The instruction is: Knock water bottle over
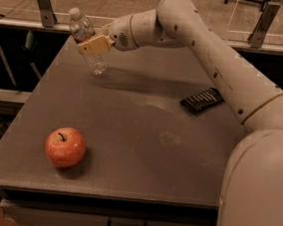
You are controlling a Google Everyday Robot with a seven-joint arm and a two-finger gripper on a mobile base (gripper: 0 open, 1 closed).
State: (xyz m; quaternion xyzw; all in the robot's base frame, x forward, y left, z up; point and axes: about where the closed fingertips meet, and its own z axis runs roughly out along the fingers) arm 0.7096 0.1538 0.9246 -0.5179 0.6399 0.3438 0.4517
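The water bottle (88, 42) is a small clear plastic bottle with a white cap. It stands at the far left of the grey table (129, 134) and leans to the left, its base still on the table. My gripper (91, 45) with tan fingers is against the bottle's middle, reaching in from the right. The white arm (212, 57) stretches across from the right side.
A red apple (65, 146) sits near the table's front left corner. A black remote-like device (202, 100) lies at the right of the table. A rail with metal posts (43, 0) runs behind the table.
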